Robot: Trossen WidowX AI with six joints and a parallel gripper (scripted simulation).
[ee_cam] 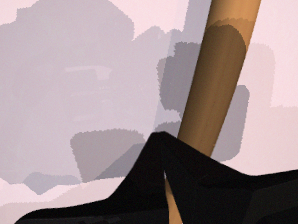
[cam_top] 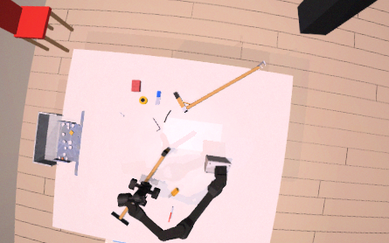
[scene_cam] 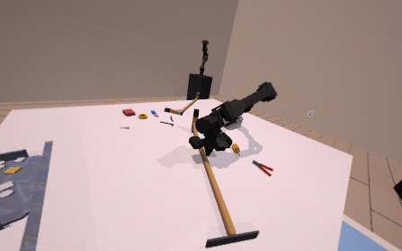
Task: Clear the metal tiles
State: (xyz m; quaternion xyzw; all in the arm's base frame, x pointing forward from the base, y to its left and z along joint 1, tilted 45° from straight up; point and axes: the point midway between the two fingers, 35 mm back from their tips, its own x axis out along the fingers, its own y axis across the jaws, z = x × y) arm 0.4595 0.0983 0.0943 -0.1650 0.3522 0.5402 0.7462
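Note:
The long scraper (cam_top: 157, 166) (scene_cam: 217, 190) (ee_cam: 220, 75) lies on the table, its dark blade toward the near edge in the exterior view. My gripper (scene_cam: 209, 152) (ee_cam: 157, 139) is shut with nothing between its fingers. Its tips are low at the wooden handle, which passes beside and behind them in the wrist view; whether they touch it is unclear. The steel bench plate (cam_top: 75, 150) (scene_cam: 28, 181) is at the left, with several pale tiles (scene_cam: 4, 186) and an orange tile (cam_top: 71, 132) (scene_cam: 13, 170) on it. The catch box (cam_top: 46, 142) adjoins the plate's far left end.
A yellow object (cam_top: 175, 191) (scene_cam: 236, 148) and red-handled pliers (cam_top: 170, 215) (scene_cam: 268, 168) lie near the gripper. A red block (cam_top: 135, 86), yellow ring (cam_top: 143, 100), blue-and-white object (cam_top: 158, 97), hammer-like tool (cam_top: 179, 101) and long wooden rod (cam_top: 225, 86) lie farther back.

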